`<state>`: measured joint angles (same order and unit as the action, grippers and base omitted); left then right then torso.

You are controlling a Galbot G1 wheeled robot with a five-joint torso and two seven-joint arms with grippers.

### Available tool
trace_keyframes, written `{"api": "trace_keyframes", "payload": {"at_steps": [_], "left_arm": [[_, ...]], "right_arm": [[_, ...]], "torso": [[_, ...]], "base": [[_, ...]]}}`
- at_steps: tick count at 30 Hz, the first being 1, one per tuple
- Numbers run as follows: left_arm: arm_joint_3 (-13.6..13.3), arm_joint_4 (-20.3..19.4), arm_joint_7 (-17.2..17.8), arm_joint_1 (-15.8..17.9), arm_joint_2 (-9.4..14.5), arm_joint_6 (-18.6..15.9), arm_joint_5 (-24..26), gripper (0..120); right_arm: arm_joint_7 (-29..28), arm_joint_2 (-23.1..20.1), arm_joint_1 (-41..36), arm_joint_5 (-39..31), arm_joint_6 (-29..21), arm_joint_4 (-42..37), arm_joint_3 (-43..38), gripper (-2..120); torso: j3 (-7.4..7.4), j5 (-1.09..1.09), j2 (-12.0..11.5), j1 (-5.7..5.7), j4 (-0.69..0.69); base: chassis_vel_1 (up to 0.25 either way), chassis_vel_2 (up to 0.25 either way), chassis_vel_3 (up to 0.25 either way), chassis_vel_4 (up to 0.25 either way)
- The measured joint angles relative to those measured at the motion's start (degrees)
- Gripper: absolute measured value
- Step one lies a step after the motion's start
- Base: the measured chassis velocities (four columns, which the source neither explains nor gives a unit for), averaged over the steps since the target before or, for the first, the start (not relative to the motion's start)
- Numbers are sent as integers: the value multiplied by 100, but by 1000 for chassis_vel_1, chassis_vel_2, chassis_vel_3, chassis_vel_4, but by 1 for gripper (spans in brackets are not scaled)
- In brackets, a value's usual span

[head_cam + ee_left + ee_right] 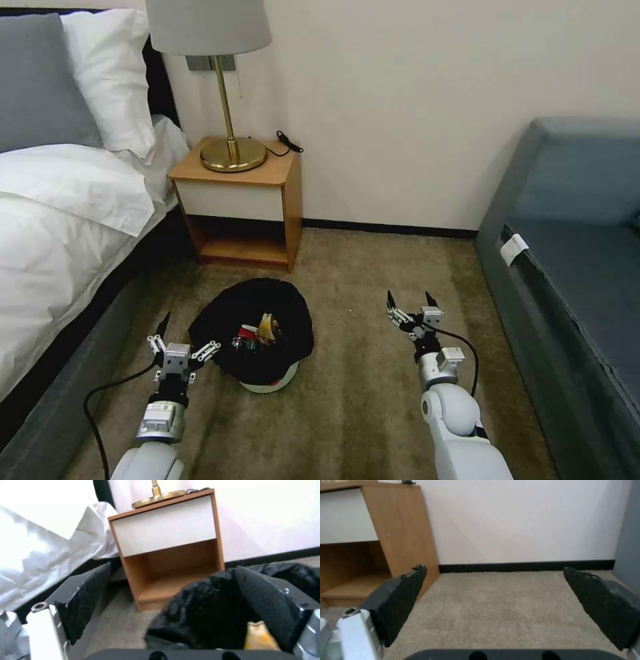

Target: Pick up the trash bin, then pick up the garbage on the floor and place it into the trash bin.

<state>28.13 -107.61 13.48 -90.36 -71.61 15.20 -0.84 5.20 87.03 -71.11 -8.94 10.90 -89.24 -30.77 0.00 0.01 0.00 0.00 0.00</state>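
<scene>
The trash bin [270, 385], white with a black bag [220, 323] draped over its rim, stands on the carpet in front of the nightstand. Garbage lies inside it: a red-and-white carton [248, 337] and a yellow-brown wrapper [269, 326]. My left gripper [190, 335] is open at the bin's left edge, one finger [266, 605] against the black bag [206, 610] and the other finger [85, 597] outside it. The wrapper [258, 636] shows beside that finger. My right gripper [412, 301] hangs open over bare carpet to the right of the bin, nothing between its fingers [403, 597].
A wooden nightstand [240, 200] with a brass lamp [230, 143] stands against the wall behind the bin. The bed [60, 220] runs along the left, a grey-blue sofa [573, 267] along the right. Carpet [373, 373] lies open between them.
</scene>
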Motion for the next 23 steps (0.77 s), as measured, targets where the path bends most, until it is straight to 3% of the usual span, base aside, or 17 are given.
{"api": "trace_keyframes", "payload": {"at_steps": [1, 6, 23], "left_arm": [[-73, -41, 4, -73, -107, 21, -31, 100], [-194, -26, 29, -183, -197, 99, -47, 100], [-214, -83, 19, -223, -124, 124, -41, 100]], "right_arm": [[-21, 1, -75, 37, 17, -43, 6, 100], [-110, 17, -235, 208, 147, -109, 23, 100], [-307, 86, -415, 286, 209, -248, 30, 100]], "torso": [[0, -1, 0, 0, 1], [0, -1, 0, 0, 0], [0, -1, 0, 0, 0]], "base": [[0, 0, 0, 0], [0, 0, 0, 0], [0, 0, 0, 0]]}}
